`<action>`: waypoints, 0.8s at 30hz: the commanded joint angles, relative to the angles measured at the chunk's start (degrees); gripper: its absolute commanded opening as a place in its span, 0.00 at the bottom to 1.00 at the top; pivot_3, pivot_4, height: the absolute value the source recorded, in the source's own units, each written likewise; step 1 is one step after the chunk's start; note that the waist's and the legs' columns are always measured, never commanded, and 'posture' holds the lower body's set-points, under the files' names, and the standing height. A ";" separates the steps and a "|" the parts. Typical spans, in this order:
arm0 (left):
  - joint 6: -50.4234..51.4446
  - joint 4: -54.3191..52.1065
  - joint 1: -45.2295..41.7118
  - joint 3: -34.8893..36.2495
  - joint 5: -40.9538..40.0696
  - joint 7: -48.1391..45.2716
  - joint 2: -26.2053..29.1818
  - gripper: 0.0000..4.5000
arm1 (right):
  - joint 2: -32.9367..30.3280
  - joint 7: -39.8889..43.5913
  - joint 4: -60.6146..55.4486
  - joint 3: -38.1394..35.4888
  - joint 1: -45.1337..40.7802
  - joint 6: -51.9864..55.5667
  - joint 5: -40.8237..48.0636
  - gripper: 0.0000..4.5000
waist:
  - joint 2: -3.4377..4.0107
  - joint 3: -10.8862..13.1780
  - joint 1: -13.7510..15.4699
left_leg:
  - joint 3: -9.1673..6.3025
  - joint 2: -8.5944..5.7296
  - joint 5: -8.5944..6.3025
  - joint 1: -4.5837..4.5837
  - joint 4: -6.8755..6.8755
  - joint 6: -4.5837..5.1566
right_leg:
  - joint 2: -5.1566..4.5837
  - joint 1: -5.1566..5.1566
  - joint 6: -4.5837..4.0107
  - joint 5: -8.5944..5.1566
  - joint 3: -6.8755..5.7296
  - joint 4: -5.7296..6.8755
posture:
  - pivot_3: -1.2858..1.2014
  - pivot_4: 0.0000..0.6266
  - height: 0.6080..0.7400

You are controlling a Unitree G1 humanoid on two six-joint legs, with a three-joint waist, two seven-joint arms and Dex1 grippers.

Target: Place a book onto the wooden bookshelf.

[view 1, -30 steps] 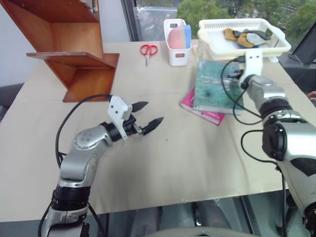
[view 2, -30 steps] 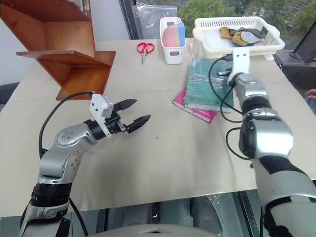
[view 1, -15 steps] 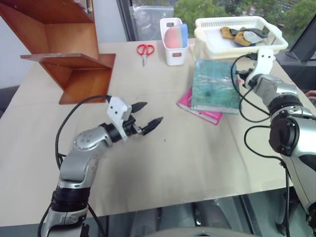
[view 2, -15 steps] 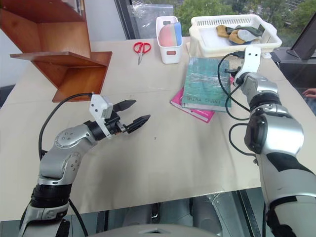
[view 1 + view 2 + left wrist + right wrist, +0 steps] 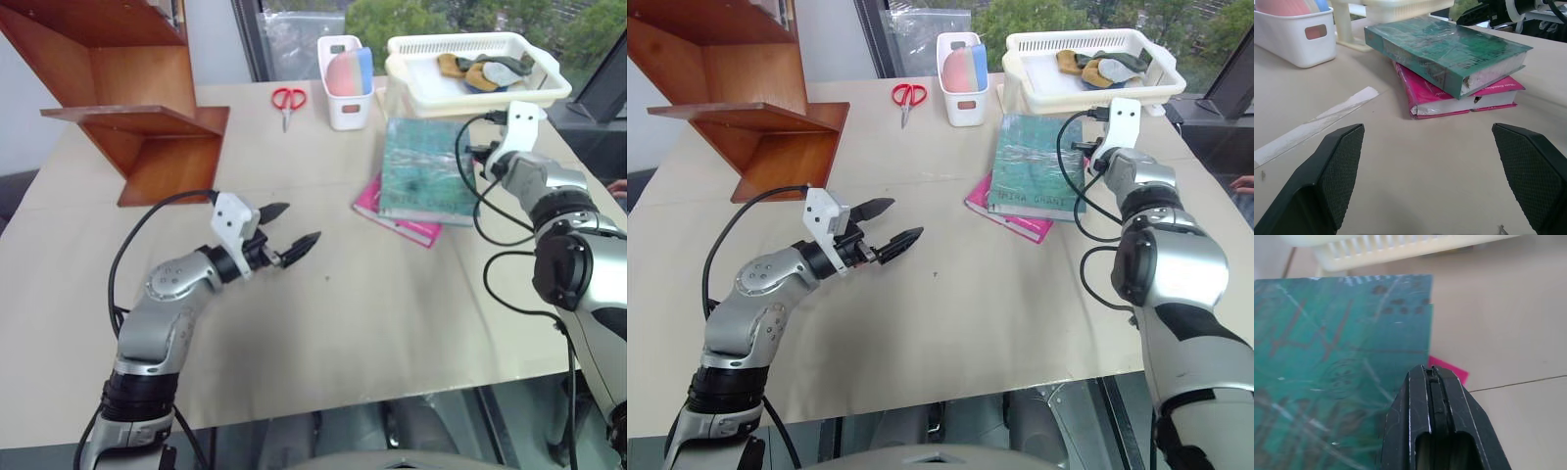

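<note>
Teal book (image 5: 423, 168) lying atop pink book (image 5: 397, 220), far right; right gripper (image 5: 1431, 382) pinched shut, empty, over its right edge, probably to nudge it. Left gripper (image 5: 291, 228) spread wide, waiting; shelf (image 5: 137, 108) far left.

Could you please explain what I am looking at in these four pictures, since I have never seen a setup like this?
A humanoid robot stands at a table. Two pictures come from cameras in its head, looking down over both arms; the other two come from a camera on each wrist. The left gripper hangs open over the table, holding nothing. The right gripper is shut at the edge of the teal-green book, which lies on a pink book. Also there: a wooden bookshelf, red scissors, a white bin and a white basket.
</note>
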 commanded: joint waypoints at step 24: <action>-0.92 -3.46 0.73 1.92 -0.78 0.25 0.99 1.00 | 2.75 10.21 -1.33 2.77 1.29 0.93 -1.67 0.02 | 0.00 0.00 -0.04 | 0.03 0.00 0.00 0.01 0.01 0.00 | 0.01 -0.04 0.00 0.00 0.04 0.05 | 0.52 0.24 1.00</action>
